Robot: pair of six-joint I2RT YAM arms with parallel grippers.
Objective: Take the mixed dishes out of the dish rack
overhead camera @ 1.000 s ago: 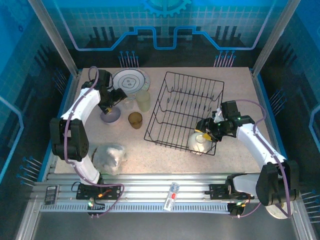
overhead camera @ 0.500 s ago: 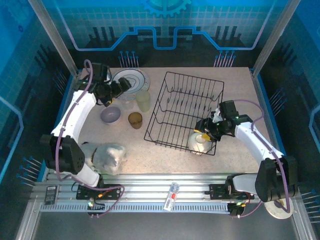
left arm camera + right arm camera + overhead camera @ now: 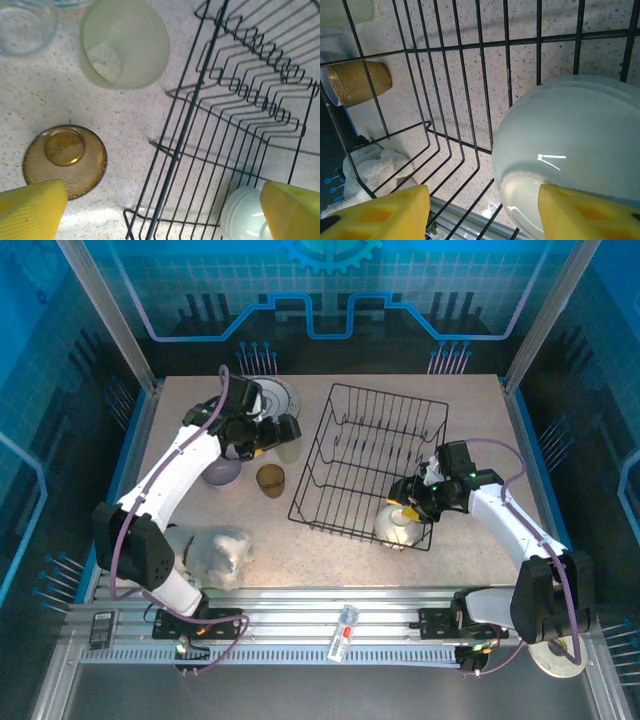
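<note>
"So, how far along is the dish rack?"

"Nearly unloaded, I'd judge. The plate lies on the table to its left. One white bowl sits in the rack's near corner. The lilac bowl, pale cup and brown cup stand near the plate."

"Who takes the bowl?"

"The right gripper. Its fingers are parted, one over the bowl, the other apart from it. It needs to close on the rim, then lift clear of the wires."

"And the left gripper?"

"Spread wide, empty, above the cups."
</note>
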